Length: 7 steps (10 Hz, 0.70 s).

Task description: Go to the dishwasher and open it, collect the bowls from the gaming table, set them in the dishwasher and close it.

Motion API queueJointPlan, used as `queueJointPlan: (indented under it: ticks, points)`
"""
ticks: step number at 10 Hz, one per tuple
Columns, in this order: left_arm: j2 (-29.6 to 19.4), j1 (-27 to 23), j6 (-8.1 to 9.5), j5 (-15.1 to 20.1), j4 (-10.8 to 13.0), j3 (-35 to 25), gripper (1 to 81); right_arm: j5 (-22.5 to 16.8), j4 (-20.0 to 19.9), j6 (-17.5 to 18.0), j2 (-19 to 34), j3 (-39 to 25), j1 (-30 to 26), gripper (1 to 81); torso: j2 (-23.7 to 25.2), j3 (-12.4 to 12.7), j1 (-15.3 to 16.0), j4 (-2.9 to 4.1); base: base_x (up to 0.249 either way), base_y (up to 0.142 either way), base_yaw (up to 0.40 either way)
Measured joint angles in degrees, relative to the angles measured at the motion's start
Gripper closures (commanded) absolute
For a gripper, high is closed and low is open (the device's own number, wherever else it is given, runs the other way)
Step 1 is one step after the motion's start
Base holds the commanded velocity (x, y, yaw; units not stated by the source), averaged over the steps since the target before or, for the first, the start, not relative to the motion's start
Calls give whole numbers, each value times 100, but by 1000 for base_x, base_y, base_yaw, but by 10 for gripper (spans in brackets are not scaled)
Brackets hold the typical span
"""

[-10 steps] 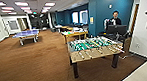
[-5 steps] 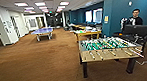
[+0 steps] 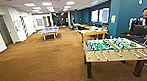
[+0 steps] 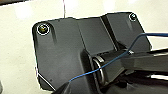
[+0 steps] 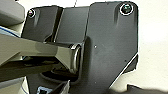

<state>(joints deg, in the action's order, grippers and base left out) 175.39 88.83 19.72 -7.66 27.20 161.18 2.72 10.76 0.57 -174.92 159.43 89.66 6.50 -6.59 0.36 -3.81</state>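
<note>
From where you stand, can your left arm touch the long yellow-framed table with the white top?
Probably not. The yellow-framed white-topped table stands well away across the brown carpet, past the green-field table-football table, and no arm reaches toward it.

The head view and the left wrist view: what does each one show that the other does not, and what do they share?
The head view gives the room: a foosball table close on the right, a yellow-framed table behind it, a blue ping-pong table far off, brown carpet, and a person by the teal wall. The left wrist view gives robot parts: a dark plate, a jointed bar and a thin blue cable against a pale surface. I see nothing common to both.
</note>
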Motion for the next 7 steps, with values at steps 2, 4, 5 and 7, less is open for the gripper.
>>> queueJointPlan:
  ticks: [2,4,5,7]
  points:
    - [4,-2,1,0,-5,-2,10,4,0,-11,0,0,0,10,0,0,0,0,0,0,0]
    - [0,-6,26,-6,-9,0,10,4,0,-11,2,0,6,10,0,0,0,0,0,0,-129]
    - [2,-2,26,0,-11,0,10,2,0,-11,2,0,30,10,2,0,0,0,0,-102,0]
    - [-2,-6,45,-5,-11,0,10,4,0,-11,2,0,28,10,0,0,0,0,0,0,0]
